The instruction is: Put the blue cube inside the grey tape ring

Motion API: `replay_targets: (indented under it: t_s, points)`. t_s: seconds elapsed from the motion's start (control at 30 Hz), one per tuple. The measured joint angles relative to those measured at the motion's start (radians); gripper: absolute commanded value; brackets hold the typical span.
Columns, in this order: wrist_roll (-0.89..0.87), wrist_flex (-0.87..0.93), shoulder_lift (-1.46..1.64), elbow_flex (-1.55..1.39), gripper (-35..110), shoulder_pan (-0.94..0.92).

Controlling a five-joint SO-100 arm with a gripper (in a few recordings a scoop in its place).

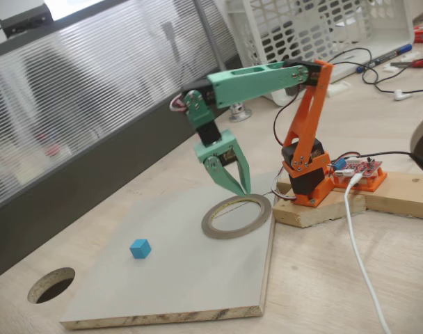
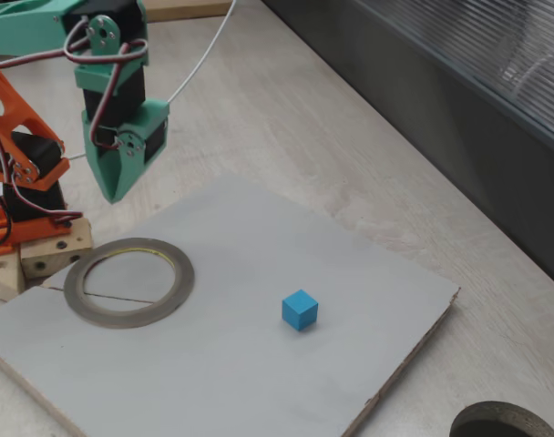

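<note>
The tiny bright blue cube is sitting alone on the pale grey board, well apart from the flat grey tape ring (its hollow centre is showing bare board). The green two-finger gripper is hanging above the ring's far rim, pointing down, its jaws pressed together on nothing. A dark round hole is sitting in the wooden tabletop beyond the board.

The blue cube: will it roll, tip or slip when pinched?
The blue cube sits flat on the grey board, so it probably won't roll. It looks small and light, so an off-centre pinch by the tool may nudge or twist it.
</note>
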State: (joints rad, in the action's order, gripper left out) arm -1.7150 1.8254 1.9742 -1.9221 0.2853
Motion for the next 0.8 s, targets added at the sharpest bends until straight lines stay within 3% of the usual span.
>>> replay_targets:
  t_s: [0.13,0.3,0.5,0.8]
  points:
    - [0.0,-0.005,-0.186,0.213,3,0.005]
    - [0.0,-0.003,-0.537,0.735,3,0.003]
    - [0.0,-0.005,-0.933,1.284,3,-0.132]
    - [0.002,0.003,-1.014,1.387,3,-0.176]
